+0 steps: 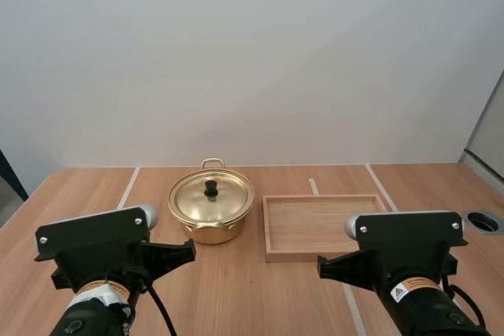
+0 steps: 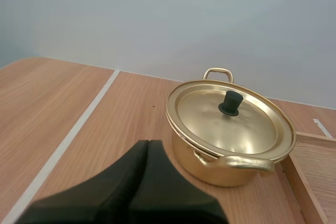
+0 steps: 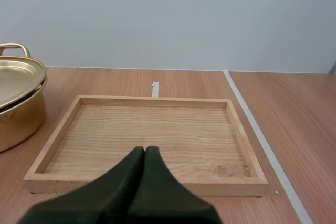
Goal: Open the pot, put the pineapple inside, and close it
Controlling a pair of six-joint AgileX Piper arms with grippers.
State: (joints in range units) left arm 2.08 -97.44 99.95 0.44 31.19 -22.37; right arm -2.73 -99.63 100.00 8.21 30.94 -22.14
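A gold pot (image 1: 211, 210) stands mid-table, its lid (image 1: 211, 197) on and topped with a black knob (image 1: 211, 189). The left wrist view has the same pot (image 2: 226, 145) and its knob (image 2: 230, 103) just beyond my left gripper (image 2: 147, 145), whose fingers lie together as one dark wedge with nothing held. My right gripper (image 3: 145, 152) is likewise shut on nothing, at the near edge of the wooden tray (image 3: 142, 184). Both arms rest at the table's near edge, short of pot and tray.
The wooden tray (image 1: 272, 230) lies right of the pot, nothing on it. White tape lines (image 1: 127, 187) cross the tabletop. A round grommet hole (image 1: 483, 221) sits at the table's right edge.
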